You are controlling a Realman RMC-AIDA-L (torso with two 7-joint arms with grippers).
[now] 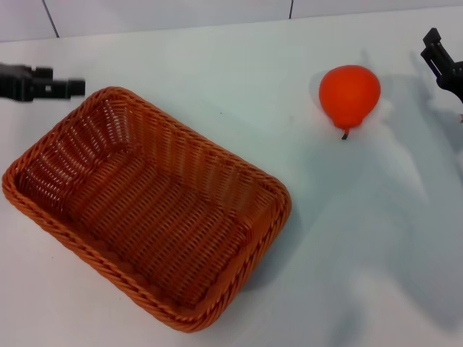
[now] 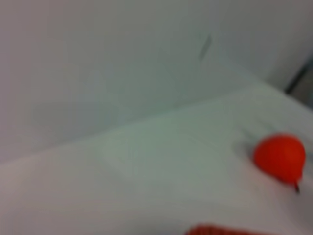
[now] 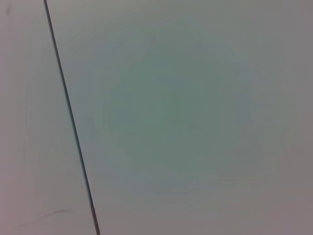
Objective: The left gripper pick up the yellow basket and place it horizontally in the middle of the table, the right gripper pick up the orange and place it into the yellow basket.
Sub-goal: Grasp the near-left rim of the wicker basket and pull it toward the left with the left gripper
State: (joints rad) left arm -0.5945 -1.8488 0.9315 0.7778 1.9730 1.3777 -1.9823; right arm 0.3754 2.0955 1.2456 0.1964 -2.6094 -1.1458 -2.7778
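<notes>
Head view, for your record: the orange-brown basket (image 1: 145, 210) lies skewed on the table (image 1: 362, 238), nothing in it. The orange (image 1: 349, 94) sits well right of the basket, stem toward you. The left gripper (image 1: 69, 87) hovers just beside the basket's far-left corner, the right gripper (image 1: 441, 61) right of the orange; you cannot tell either's opening.

Left wrist view: orange (image 2: 279, 157) beyond the basket rim (image 2: 220, 230).

Right wrist view: a plain pale surface crossed by a dark seam (image 3: 68, 112).
</notes>
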